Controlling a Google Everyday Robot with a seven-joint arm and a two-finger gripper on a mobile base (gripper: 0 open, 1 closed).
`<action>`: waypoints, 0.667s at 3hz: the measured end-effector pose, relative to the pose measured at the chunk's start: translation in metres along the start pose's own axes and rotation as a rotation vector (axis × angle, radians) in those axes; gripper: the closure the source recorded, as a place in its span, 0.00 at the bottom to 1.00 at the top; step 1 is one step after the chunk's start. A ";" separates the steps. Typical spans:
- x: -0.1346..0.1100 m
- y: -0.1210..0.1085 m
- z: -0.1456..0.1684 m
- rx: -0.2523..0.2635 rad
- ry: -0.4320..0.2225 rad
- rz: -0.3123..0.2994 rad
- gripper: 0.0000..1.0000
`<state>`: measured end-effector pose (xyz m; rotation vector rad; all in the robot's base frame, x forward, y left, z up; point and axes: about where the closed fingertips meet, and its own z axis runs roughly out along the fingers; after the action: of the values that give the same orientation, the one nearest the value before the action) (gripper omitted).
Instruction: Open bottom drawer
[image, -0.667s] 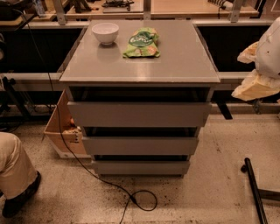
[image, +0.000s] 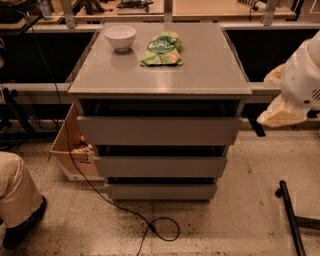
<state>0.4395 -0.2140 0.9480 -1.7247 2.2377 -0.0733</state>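
The grey cabinet (image: 160, 75) stands in the middle of the camera view with three flat handleless drawer fronts. The bottom drawer (image: 160, 191) is the lowest front, just above the floor, and looks pushed in, with none of its tray showing. My arm's white and cream end with the gripper (image: 281, 113) hangs at the right edge. It is level with the top drawer (image: 159, 131), to the right of the cabinet, well above the bottom drawer and touching nothing.
A white bowl (image: 120, 37) and a green snack bag (image: 162, 49) lie on the cabinet top. A cardboard box (image: 70, 152) and a black cable (image: 150, 225) are at its left and front. A person's leg (image: 17, 200) is at the left and a black stand leg (image: 292, 220) at the right.
The arm's end at the right has come slightly down and to the left, towards the cabinet. The drawers have not moved.
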 end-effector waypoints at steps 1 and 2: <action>0.009 0.019 0.067 -0.053 -0.015 -0.003 0.00; 0.017 0.044 0.135 -0.103 -0.039 -0.011 0.00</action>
<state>0.4316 -0.1978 0.8057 -1.7756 2.2395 0.0744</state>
